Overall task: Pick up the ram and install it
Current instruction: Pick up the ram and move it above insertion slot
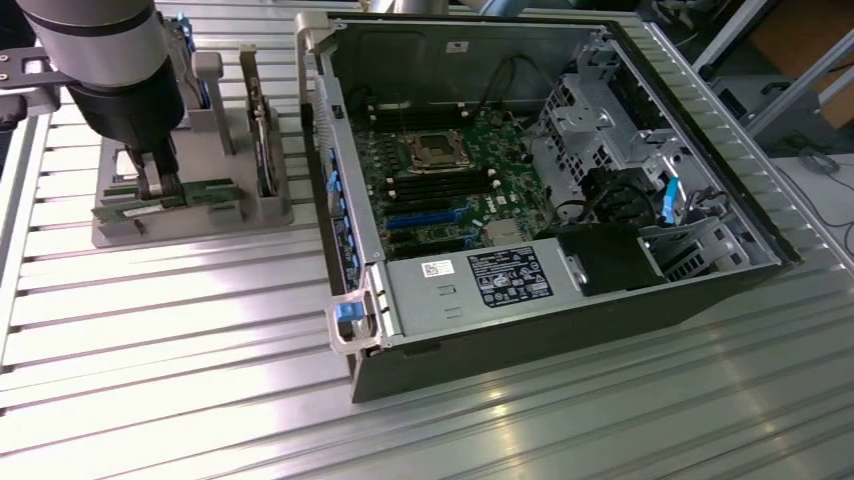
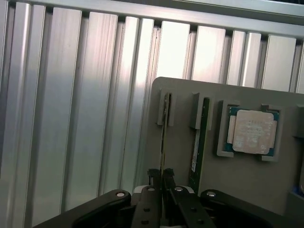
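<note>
Closest to the wrist camera is the black claw [image 2: 162, 175]. Its two fingers [image 2: 151, 176] are pressed together on the thin edge of the ram [image 2: 164, 126], pinching it. The ram stands on its edge in a slot of a gray holder [image 2: 247, 183]. Just beside it, in the next slot, stands a second green stick [image 2: 200, 137] with a white label. Past that stick, a square silver chip [image 2: 251, 131] lies flat in its own pocket of the holder.

In the exterior view, the holder [image 1: 260, 212] sits in the upper left of the frame on the ribbed metal worktop [image 1: 174, 340]. The big gray and black arm [image 1: 114, 60] comes down from the top left corner, and the claw [image 1: 155, 190] is low down at the holder, on the green stick there.

An open computer case [image 1: 534, 350] fills the middle and right of the frame, just beside the holder. Inside it lies a green board [image 1: 447, 190] with long black slots, and a gray box with a label [image 1: 467, 285] sits at the near end.
</note>
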Robot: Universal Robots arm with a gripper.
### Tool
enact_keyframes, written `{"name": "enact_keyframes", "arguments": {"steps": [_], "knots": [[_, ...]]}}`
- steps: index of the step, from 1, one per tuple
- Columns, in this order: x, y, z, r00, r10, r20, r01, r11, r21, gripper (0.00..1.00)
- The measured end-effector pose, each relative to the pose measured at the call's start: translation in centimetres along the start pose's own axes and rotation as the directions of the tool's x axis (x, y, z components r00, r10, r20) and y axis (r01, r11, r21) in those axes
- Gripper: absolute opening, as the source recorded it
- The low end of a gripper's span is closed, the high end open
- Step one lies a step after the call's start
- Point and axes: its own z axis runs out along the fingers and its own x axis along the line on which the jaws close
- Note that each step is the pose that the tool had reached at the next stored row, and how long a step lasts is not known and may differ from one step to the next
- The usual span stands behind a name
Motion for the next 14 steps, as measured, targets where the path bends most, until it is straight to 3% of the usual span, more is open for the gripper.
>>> {"name": "enact_keyframes", "arguments": {"steps": [7,14], "knots": [[0.0,0.04,-1.11,1.0000,0.000,-0.0033,0.000,1.0000,-0.0003,0.14],[0.0,0.06,-1.63,1.0000,0.000,-0.0045,0.000,1.0000,-0.0005,0.14]]}}
